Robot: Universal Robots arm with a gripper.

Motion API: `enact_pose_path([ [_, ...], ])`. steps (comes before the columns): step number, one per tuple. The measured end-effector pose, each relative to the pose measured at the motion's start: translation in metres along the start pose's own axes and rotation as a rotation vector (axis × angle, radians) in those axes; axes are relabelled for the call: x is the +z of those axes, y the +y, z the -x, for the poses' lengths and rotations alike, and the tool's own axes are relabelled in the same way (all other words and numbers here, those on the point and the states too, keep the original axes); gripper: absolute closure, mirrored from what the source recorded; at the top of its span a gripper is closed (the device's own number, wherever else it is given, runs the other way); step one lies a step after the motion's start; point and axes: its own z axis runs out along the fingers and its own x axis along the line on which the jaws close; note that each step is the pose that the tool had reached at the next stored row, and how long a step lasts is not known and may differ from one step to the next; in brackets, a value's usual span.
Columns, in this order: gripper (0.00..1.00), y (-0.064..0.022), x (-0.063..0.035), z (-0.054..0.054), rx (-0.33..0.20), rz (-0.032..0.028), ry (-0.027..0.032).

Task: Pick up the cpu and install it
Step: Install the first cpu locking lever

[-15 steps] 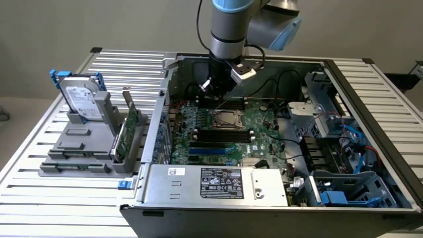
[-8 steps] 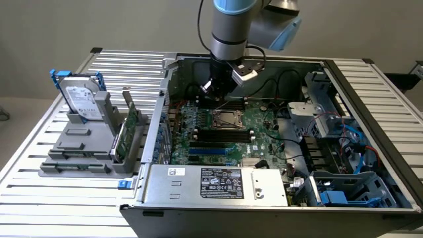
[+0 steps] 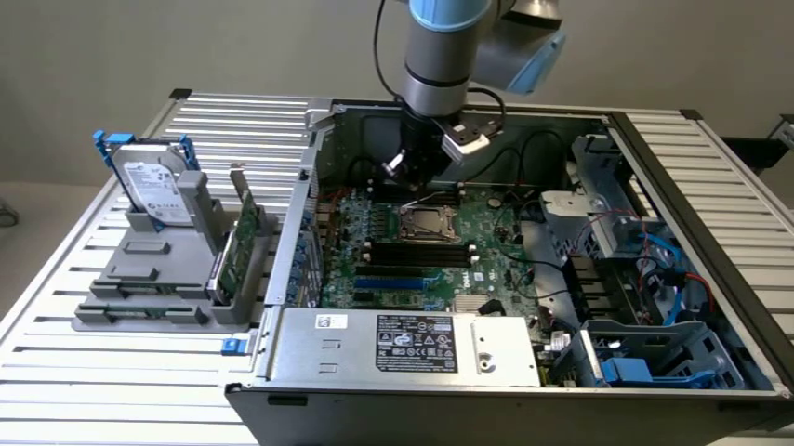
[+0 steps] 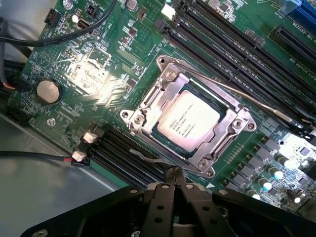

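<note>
Pincer (image 4: 175, 178): fingers pressed together, nothing pinched between them. In the wrist view the tip sits right at the edge of the socket (image 4: 144, 109) frame; can't tell if it touches.

cpu (image 4: 188, 122) is in the socket, flat, silver top up with the print showing and the metal frame around all four sides. A thin wire lever (image 4: 237, 94) runs along one side of the socket; can't tell if it's latched.

Exterior view: the arm (image 3: 434, 84) comes straight down into the open case (image 3: 694, 214), with the pincer just above the socket, on its far side.

Around the socket:
- black RAM slots (image 4: 232, 54) just beside it, more slots on its opposite side
- coin cell (image 4: 48, 91) on the board (image 4: 98, 44), apart from the socket, past a bright glare patch
- two small white latches at the ends of RAM slots near one socket corner, with a black and red lead ending beside one of them

Outside the case, well apart from the socket toward the exterior view's left, a grey holder (image 3: 143, 279) on the tabletop (image 3: 112, 372) carries:
- a drive (image 3: 155, 190) with a blue bracket, standing upright
- a green card (image 3: 238, 243) on edge in the slot nearer the socket
</note>
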Motion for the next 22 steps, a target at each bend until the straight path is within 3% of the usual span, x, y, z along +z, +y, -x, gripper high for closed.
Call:
enact_pose_path([
  [22,0.89,0.0091,0.0088,-0.011,0.000,-0.0001,0.0000],
])
